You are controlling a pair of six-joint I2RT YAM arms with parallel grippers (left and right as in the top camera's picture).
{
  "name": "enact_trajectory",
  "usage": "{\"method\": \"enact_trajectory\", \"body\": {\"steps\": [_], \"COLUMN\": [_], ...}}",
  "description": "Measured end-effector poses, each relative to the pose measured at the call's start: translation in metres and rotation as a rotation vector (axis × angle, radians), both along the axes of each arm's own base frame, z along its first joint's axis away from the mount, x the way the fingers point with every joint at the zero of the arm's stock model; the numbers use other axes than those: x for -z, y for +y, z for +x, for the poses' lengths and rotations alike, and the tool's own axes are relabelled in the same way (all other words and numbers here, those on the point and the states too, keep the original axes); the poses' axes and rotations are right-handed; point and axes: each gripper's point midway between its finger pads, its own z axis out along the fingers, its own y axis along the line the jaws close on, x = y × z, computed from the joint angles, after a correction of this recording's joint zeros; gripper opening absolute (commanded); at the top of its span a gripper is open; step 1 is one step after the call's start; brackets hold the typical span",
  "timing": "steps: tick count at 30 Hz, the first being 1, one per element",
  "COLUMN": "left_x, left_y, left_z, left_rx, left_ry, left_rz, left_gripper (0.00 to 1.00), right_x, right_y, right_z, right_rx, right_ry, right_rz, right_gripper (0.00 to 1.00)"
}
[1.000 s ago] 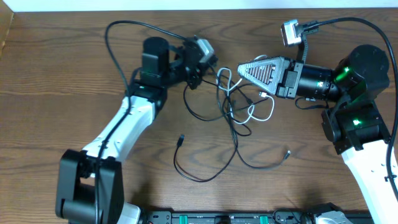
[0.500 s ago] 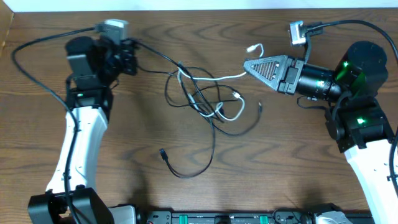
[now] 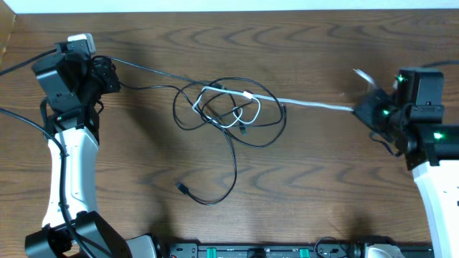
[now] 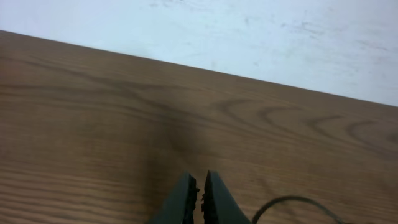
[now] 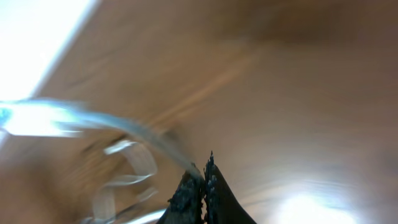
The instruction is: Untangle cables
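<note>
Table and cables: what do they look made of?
Table: wood or wood-look laminate, matte; grain lines show. Black cables: likely rubber or plastic jacket, dull, bending in loose loops. White cable: similar jacket, smooth, taut and thin.

Quick tally from the overhead shot: one wooden table and two robot arms, the left arm and the right arm. That makes two grippers too, the left gripper and the right gripper. There's exactly one white cord. The black cords are knotted up mid-frame, so their number can't be told. One loose black plug shows at lower centre.
</note>
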Motion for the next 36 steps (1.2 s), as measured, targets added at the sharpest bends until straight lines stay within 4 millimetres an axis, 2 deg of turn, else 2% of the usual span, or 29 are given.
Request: {"method": "enact_trajectory", "body": {"steps": [1,3,4,6,9,12,14,15,17,20,22,23,26,27,32,34,36], "left_x": [0.000,0.000,0.000,0.000,0.000,0.000,-0.001,-0.001,-0.002,-0.003,-0.003,-0.003,-0.003,-0.003,-0.002,0.001,0.005], "left_y": [0.002,0.004,0.006,0.007,0.007,0.006,0.002,0.000,-0.006,-0.016,-0.027,-0.033,-0.049,-0.054,-0.078,-0.081,-0.082], "left_z": [0.000,-0.001,-0.001,-0.001,-0.001,-0.001,-0.001,-0.001,-0.001,0.000,0.002,0.002,0.004,0.004,0.005,0.004,0.001], "left_rx": [-0.005,-0.010,-0.017,-0.021,-0.024,-0.021,-0.004,0.004,0.027,0.063,0.089,0.105,0.144,0.156,0.212,0.216,0.216], "left_ry": [0.000,0.000,-0.001,0.001,0.002,0.001,-0.002,-0.004,-0.007,-0.010,-0.011,-0.011,-0.009,-0.008,-0.001,0.015,0.036], "left_rz": [0.000,0.000,0.001,0.000,-0.004,-0.018,-0.038,-0.043,-0.057,-0.074,-0.084,-0.087,-0.091,-0.091,-0.096,-0.101,-0.108], "left_gripper": [0.08,0.07,0.07,0.08,0.07,0.08,0.08,0.08,0.08,0.08,0.07,0.08,0.08,0.08,0.08,0.08,0.08], "right_x": [0.005,0.006,0.007,0.006,0.006,0.009,0.009,0.009,0.005,0.000,-0.005,-0.006,-0.004,-0.003,0.023,0.046,0.061], "right_y": [-0.031,-0.059,-0.081,-0.101,-0.117,-0.108,-0.090,-0.087,-0.068,-0.045,-0.023,-0.014,0.018,0.029,0.091,0.124,0.147], "right_z": [-0.011,-0.022,-0.035,-0.046,-0.053,-0.048,-0.034,-0.031,-0.017,-0.004,0.005,0.008,0.017,0.022,0.042,0.051,0.058], "right_rx": [0.099,0.187,0.256,0.325,0.383,0.356,0.274,0.259,0.161,0.025,-0.096,-0.144,-0.300,-0.350,-0.571,-0.665,-0.724], "right_ry": [0.049,0.085,0.129,0.158,0.172,0.160,0.116,0.107,0.057,0.005,-0.035,-0.046,-0.071,-0.079,-0.067,-0.042,-0.040], "right_rz": [-0.098,-0.190,-0.261,-0.316,-0.325,-0.264,-0.176,-0.164,-0.104,-0.062,-0.046,-0.044,-0.031,-0.030,-0.015,0.002,0.022], "right_gripper": [0.01,0.01,0.01,0.01,0.01,0.01,0.01,0.02,0.09,0.15,0.25,0.27,0.49,0.52,0.70,0.72,0.72]}}
